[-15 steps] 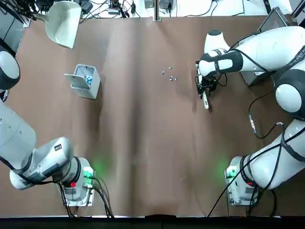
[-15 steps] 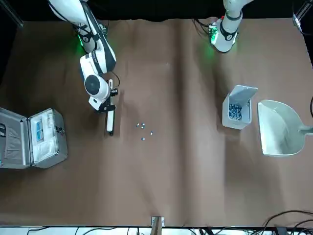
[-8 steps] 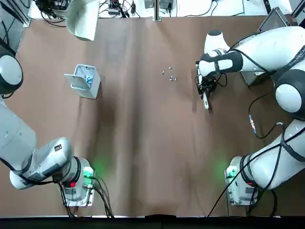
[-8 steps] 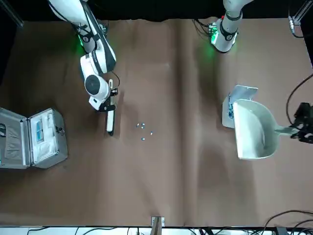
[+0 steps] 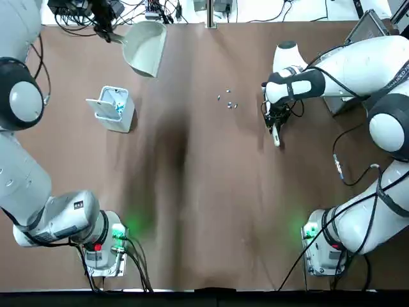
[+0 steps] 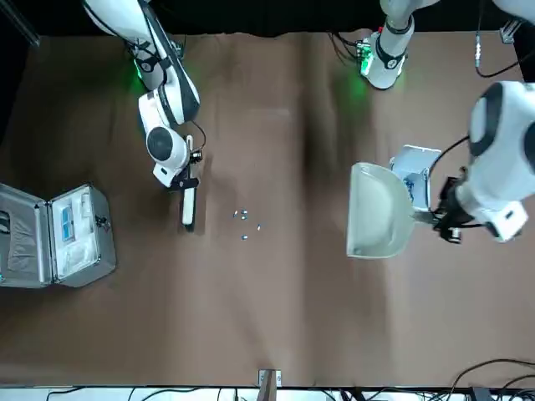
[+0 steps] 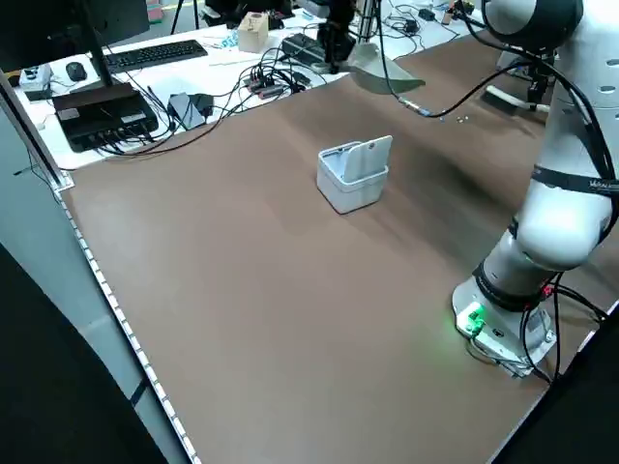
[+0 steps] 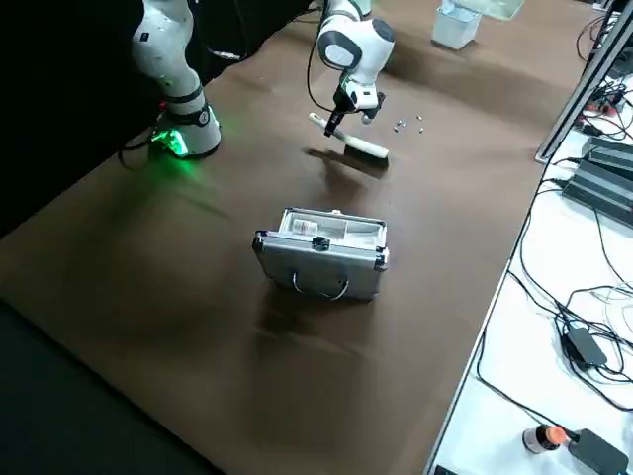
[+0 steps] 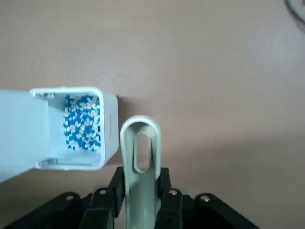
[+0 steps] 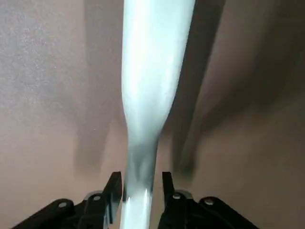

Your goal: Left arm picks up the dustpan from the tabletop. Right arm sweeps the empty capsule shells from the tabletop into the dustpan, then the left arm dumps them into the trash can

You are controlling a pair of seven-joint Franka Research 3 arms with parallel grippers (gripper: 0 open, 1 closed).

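Cream dustpan (image 6: 378,210) hung off the table, its handle pinched in my left end effector (image 9: 138,191), just beside the trash can (image 6: 413,175). Right end effector (image 10: 140,188) clamped the white brush (image 6: 188,205), near the capsule shells (image 6: 246,222).

Both white-and-grey arms, the left arm (image 5: 25,185) and right arm (image 5: 377,77), carry black cables and green-lit bases.

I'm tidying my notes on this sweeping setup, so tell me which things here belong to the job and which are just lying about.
Part of the job:
- dustpan, held in the left claw
- brush, held in the right claw
- empty capsule shells on the table
- trash can, lid open

Just lying about:
- silver case
- cables and keyboard beyond the table edge
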